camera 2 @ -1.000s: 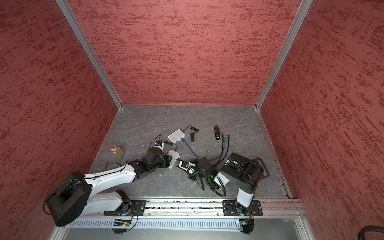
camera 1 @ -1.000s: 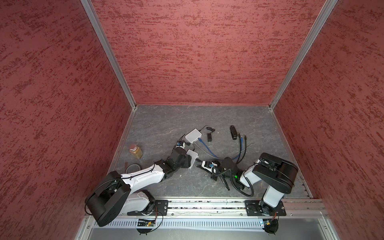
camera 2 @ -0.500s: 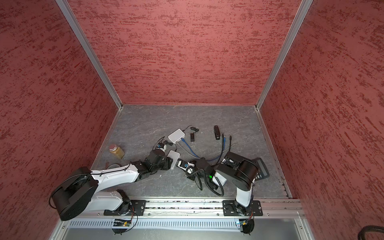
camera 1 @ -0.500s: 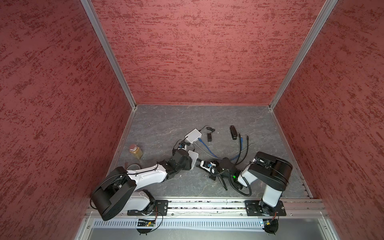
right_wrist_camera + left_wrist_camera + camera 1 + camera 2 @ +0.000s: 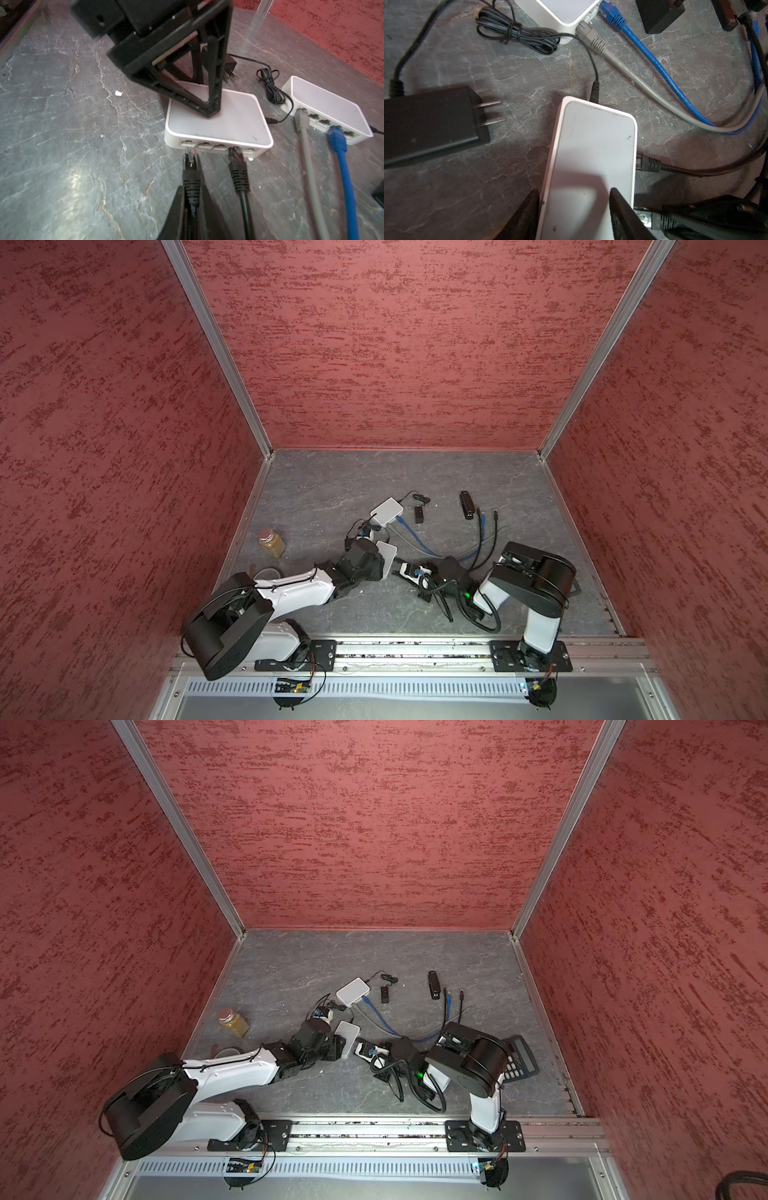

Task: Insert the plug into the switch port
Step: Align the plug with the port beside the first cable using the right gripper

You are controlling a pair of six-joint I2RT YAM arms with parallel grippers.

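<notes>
Right hand (image 5: 192,187) clenches the plug (image 5: 190,160), tip just before the end port (image 5: 187,143) of the switch (image 5: 218,124).

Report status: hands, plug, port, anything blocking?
Left hand open, one finger down on the switch top. Right hand shut on the black plug, tip at the end port, not seated. Port mouth clear.

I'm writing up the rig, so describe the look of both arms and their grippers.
The left arm and the right arm have white shells, black round joints and black cables; the right one shows a green light. The left gripper and the right gripper are black with tapering fingers; the left one's are open triangular frames.
</notes>
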